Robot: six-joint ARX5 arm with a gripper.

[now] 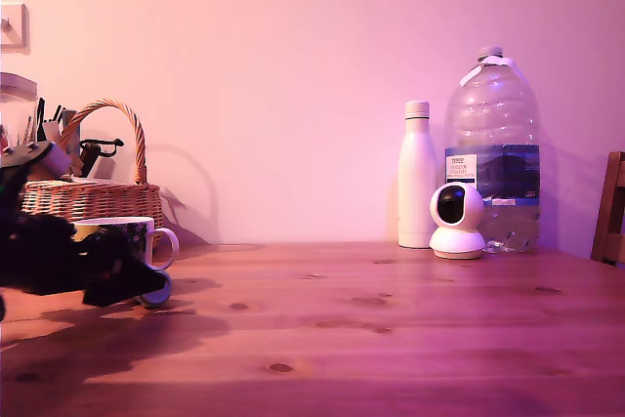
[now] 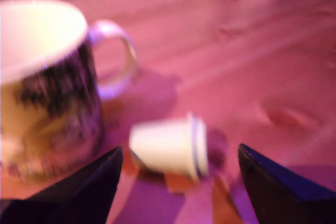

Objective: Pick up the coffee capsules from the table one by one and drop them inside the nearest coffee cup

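A small pale tapered coffee capsule (image 2: 168,148) lies on its side on the reddish wooden table (image 2: 252,66), close beside the coffee cup (image 2: 47,93). The cup is a mug with a white rim and handle and dark and yellow-green print. In the wrist view my gripper (image 2: 178,156) is open, its two dark fingertips (image 2: 100,182) standing wide on either side of the capsule without touching it. In the exterior view the gripper (image 1: 146,285) is low at the far left, just in front of the cup (image 1: 132,233), and the capsule (image 1: 159,291) peeks out at its tip.
A wicker basket (image 1: 93,192) with utensils stands behind the cup. At the back right are a white bottle (image 1: 417,178), a large water jug (image 1: 493,144) and a small white camera (image 1: 457,222). A chair edge (image 1: 610,207) shows at the exterior view's right.
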